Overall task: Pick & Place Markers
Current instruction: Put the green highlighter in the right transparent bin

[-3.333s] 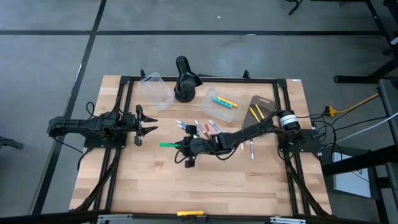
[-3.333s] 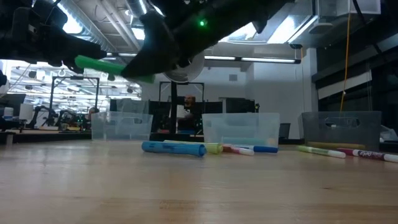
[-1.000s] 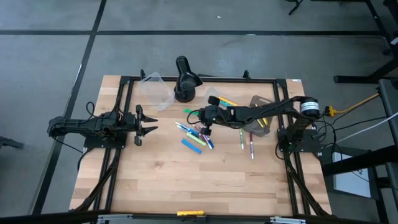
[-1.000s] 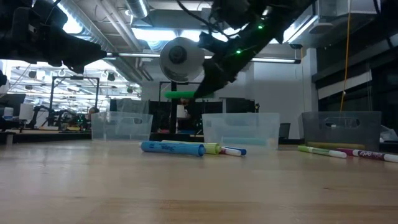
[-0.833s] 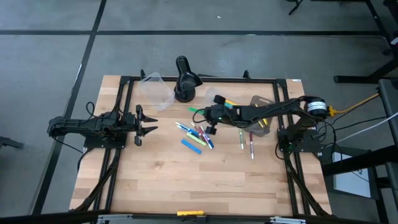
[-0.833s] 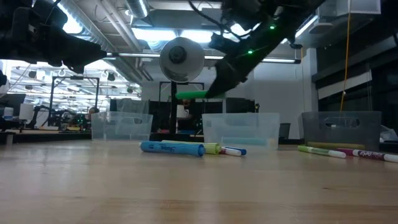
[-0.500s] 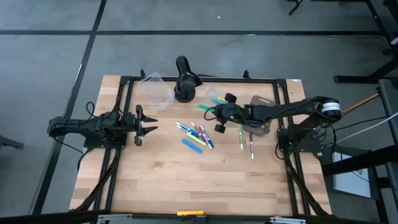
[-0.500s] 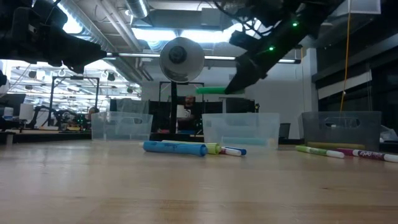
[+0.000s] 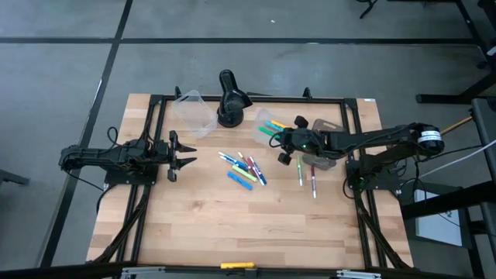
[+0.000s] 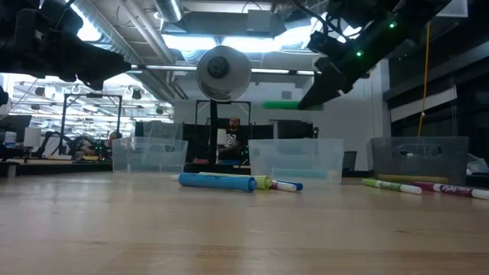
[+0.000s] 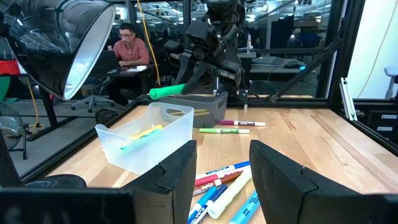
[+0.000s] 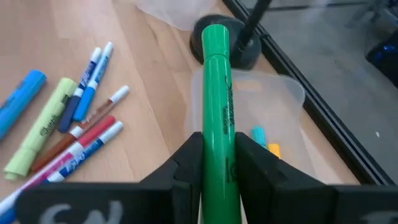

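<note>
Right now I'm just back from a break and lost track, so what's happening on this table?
The right hand is clamped on a green marker and holds it in the air above the clear tub, which already has a few markers in it. More markers lie loose in the middle of the table, with two others nearer the right arm. The left hand waits open at the left side, holding nothing.

Wooden table [image 9: 232, 225]: loose markers [image 9: 244, 169], clear tubs [image 9: 194, 111], lamp [image 9: 230, 99].
</note>
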Robot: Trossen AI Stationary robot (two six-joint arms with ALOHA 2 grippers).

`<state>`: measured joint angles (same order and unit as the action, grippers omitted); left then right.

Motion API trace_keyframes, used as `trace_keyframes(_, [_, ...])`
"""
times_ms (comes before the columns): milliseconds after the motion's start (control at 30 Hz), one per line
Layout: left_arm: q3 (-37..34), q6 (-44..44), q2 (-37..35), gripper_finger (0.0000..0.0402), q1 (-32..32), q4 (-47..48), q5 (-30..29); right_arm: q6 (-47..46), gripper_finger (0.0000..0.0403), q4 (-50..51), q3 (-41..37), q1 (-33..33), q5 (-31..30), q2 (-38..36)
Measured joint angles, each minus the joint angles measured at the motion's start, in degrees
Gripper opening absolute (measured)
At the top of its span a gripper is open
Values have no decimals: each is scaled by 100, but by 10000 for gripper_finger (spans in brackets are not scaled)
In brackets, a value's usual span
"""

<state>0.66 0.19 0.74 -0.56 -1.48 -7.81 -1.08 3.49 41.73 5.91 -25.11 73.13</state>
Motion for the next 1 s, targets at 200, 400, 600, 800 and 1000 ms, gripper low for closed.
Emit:
trace_keyframes(200, [-1, 0, 1, 143, 2, 0, 0, -44, 76, 72, -4, -2, -87, -37])
trace_keyframes(400, [-1, 0, 0, 143, 1, 0, 0, -44, 75, 72, -4, -4, -334, -36])
trace_keyframes(600, [1, 0, 1, 143, 2, 0, 0, -44, 77, 83, -4, 70, -377, -16])
trace_keyframes(800, [-1, 0, 1, 143, 2, 0, 0, -313, 76, 288, -4, 385, -381, 95])
trace_keyframes(1000, [-1, 0, 1, 143, 2, 0, 0, -508, 78, 286, -4, 699, -70, 408])
